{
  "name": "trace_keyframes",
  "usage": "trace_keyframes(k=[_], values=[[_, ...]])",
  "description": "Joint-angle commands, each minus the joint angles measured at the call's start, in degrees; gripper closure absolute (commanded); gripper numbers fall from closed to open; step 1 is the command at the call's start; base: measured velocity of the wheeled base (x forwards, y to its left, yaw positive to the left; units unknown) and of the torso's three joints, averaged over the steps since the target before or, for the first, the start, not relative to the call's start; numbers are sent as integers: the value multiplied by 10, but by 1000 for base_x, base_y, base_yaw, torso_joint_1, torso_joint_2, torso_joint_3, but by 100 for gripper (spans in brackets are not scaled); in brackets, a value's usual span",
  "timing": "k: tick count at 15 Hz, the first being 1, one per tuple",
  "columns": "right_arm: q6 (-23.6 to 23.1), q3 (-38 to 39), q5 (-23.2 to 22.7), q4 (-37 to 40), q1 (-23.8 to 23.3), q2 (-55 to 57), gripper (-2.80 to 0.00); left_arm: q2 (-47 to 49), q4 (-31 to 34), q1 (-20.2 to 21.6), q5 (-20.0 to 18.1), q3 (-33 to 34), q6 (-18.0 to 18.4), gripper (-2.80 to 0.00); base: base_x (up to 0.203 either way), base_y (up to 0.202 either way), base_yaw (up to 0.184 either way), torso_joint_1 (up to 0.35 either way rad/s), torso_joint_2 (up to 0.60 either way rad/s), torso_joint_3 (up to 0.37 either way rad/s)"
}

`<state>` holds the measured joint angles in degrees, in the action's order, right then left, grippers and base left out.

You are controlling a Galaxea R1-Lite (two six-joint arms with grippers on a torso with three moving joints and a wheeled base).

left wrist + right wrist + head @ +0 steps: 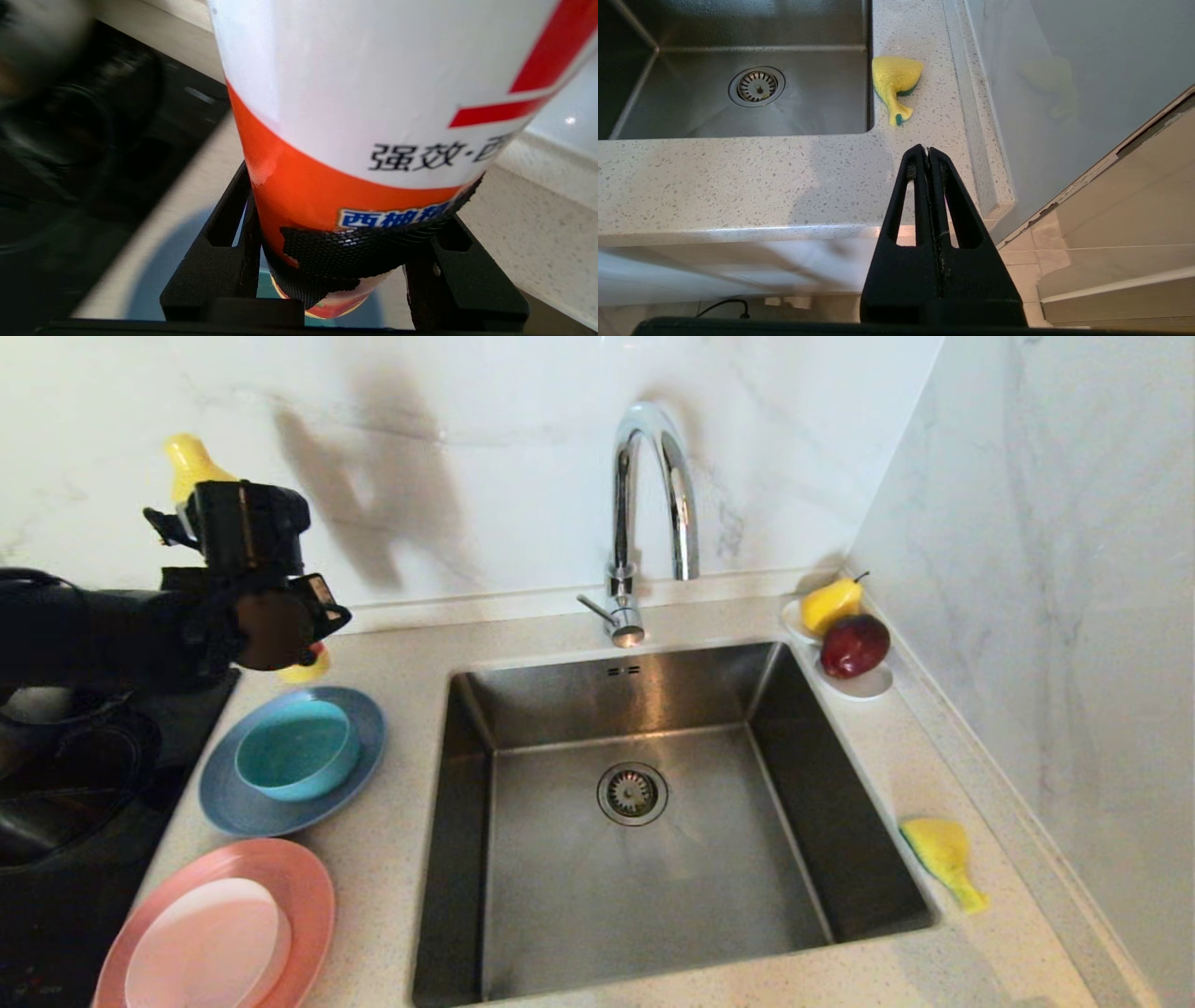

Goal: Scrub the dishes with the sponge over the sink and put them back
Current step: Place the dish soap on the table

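My left gripper (341, 242) is shut on a dish-soap bottle (373, 93) with a white and orange label. It holds it above the counter at the far left, over the back edge of the grey-blue plate (224, 803). From the head view only the bottle's yellow top (191, 462) shows clearly behind the wrist. The teal bowl (297, 749) sits in that plate. The pale pink bowl (210, 947) sits in the salmon plate (308, 887). The yellow sponge (941, 859) (896, 81) lies right of the sink (579, 896). My right gripper (927, 151) hangs shut and empty off the counter's front edge.
A chrome gooseneck tap (644, 504) stands behind the sink. A white saucer (864, 683) with a pear (829, 604) and an apple (854, 644) sits at the back right corner. A black cooktop (75, 859) lies left of the plates. Walls close the back and right.
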<state>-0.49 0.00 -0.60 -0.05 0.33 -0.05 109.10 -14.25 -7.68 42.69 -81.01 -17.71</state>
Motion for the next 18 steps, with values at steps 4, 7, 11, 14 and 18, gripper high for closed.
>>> trace_keyframes(k=[4, 7, 11, 14, 18], values=[[0, 0, 0, 0, 0, 0, 0, 87, -42, -44, 41, -36, 1, 0, 0, 0, 0, 0, 0, 0], [0, 0, 0, 0, 0, 0, 0, 115, -44, -53, 62, -70, 1, 0, 0, 0, 0, 0, 0, 0], [0, 0, 0, 0, 0, 0, 0, 154, -82, -52, 81, -87, 3, 0, 0, 0, 0, 0, 0, 0], [0, 0, 0, 0, 0, 0, 0, 177, -91, -52, 96, -119, 5, 0, 0, 0, 0, 0, 0, 0], [0, 0, 0, 0, 0, 0, 0, 206, -93, -51, 119, -153, 5, 0, 0, 0, 0, 0, 0, 0]])
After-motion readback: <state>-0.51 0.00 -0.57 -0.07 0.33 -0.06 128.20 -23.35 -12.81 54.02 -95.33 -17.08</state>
